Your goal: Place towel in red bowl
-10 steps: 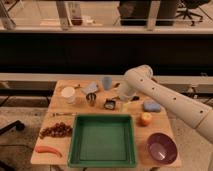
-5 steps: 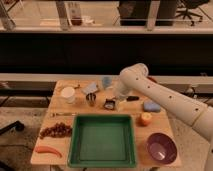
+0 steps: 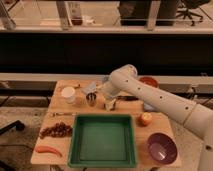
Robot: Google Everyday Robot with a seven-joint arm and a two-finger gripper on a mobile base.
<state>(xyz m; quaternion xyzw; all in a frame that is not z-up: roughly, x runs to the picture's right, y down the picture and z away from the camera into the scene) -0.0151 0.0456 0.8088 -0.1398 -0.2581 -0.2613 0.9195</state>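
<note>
The towel is a pale grey-blue crumpled cloth lying at the back of the wooden table, left of centre. The red bowl stands at the back right, partly hidden behind my arm. My gripper points down over the table just right of a small metal cup, in front of and to the right of the towel. Nothing shows in it.
A green tray fills the front centre. A purple bowl sits front right, with an orange fruit behind it. A white cup, dark grapes and an orange carrot are on the left.
My arm has swung left, and the gripper has moved left across the table's back half toward the metal cup and towel. The objects have not moved.
</note>
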